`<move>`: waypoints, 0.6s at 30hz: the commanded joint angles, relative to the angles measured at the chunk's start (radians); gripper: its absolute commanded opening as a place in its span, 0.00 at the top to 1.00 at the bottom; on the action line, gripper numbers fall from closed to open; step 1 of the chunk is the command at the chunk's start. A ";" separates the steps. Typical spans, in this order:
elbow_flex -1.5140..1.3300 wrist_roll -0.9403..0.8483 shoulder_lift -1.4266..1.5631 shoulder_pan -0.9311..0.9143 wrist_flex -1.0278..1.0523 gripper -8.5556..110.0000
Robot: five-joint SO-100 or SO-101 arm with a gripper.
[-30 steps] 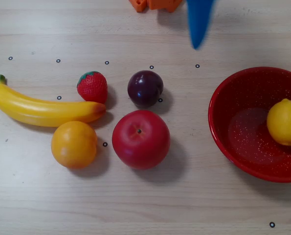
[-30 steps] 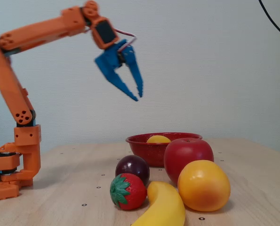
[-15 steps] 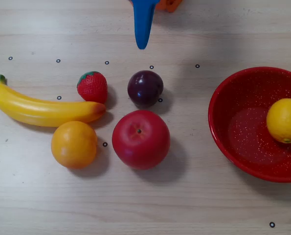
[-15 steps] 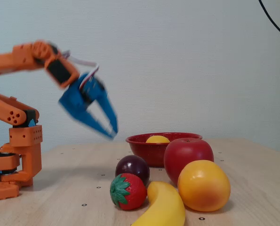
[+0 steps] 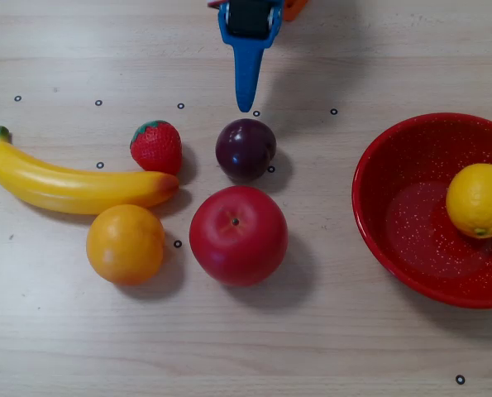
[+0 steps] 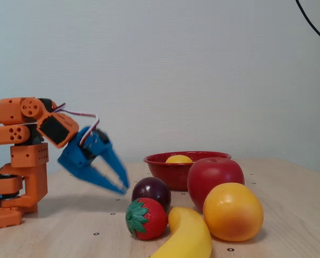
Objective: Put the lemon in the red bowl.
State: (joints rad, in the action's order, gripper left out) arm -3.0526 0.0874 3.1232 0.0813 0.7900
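The oval, matte-yellow lemon [image 5: 477, 200] is seen inside the glossy speckled red bowl [image 5: 376, 223] (right side); the blue pincer [image 6: 121, 185] is held apart, empty.

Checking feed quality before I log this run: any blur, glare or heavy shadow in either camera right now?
Fixed view: the gripper is motion-blurred at the fingertips; the banana nearest the lens looks slightly soft. Overhead view: sharp, even light, soft shadows to the right of the red apple and plum; only mild sheen on the red bowl, with the lemon clearly visible inside.
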 commanded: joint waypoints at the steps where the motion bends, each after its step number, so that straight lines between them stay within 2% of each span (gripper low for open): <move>1: -0.061 0.051 0.052 -0.029 -0.075 0.93; 13: -0.066 -0.029 0.107 -0.092 0.087 0.93; 18: -0.066 -0.038 0.107 -0.089 0.089 0.93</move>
State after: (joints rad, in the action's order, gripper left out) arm -3.1063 0.0690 3.2152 0.0015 0.8882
